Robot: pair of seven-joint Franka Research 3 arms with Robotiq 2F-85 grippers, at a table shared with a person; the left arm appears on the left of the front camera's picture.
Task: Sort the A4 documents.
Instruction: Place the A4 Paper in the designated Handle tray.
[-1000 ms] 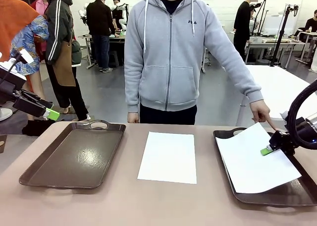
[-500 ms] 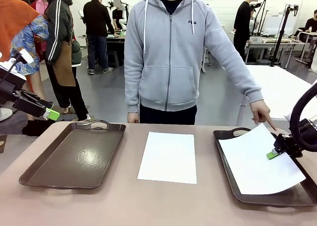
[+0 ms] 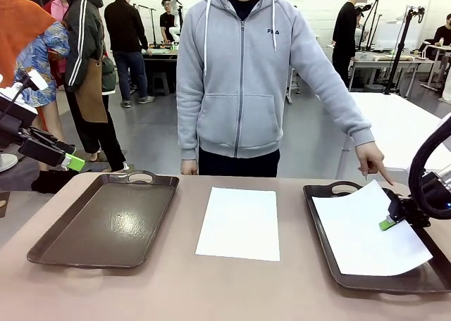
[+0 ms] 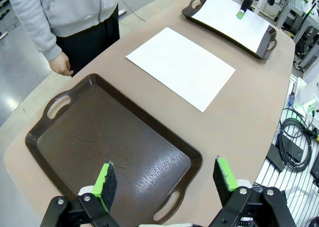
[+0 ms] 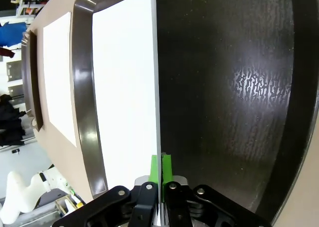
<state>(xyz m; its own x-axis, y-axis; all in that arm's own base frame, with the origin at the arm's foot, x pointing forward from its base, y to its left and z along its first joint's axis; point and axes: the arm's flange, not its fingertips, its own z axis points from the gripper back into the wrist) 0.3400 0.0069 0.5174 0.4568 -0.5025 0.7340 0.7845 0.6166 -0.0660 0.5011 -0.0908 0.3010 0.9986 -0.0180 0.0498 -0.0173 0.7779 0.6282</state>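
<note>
Right tool (image 3: 387,223) is clamped on the right edge of one A4 sheet (image 3: 363,229), which lies skewed in the right tray (image 3: 380,284). Left tool (image 4: 165,176) is spread wide, holding nothing, raised near the left tray (image 3: 106,222). Second A4 sheet (image 3: 238,222) lies flat on the counter (image 3: 232,293) between the trays. Person's hand (image 3: 371,159) points at the right tray's far corner.

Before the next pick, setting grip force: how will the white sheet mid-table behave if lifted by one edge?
Likely floppy: the thin white paper sheet lies dead flat. Probably very light: the right tool holds a similar sheet by one edge.
</note>
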